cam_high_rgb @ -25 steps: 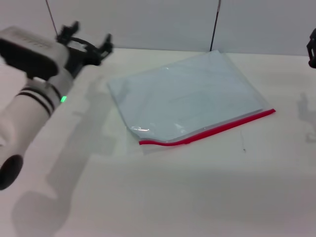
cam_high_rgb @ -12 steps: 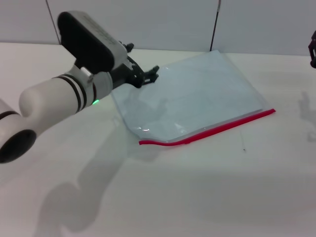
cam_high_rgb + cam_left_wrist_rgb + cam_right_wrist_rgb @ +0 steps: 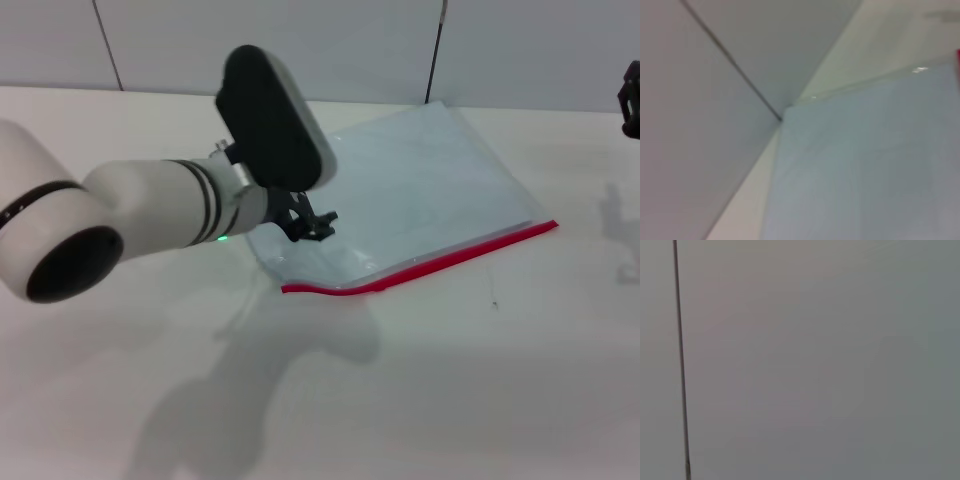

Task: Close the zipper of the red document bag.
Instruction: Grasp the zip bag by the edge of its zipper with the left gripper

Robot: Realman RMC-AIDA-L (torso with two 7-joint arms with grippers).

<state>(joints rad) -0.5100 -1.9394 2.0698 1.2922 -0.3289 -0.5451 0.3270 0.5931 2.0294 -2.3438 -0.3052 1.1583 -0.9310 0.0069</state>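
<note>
This looks like a plain robot test room or laboratory, not a home. A wide, smooth white tabletop [image 3: 480,400] fills the head view and carries almost nothing. Behind it stand flat pale grey wall panels [image 3: 300,40], divided by thin dark vertical seams [image 3: 435,50]; the same grey panel with one dark seam [image 3: 681,360] fills the right wrist view. There is no furniture or decoration, which gives a bare, technical setting.
</note>
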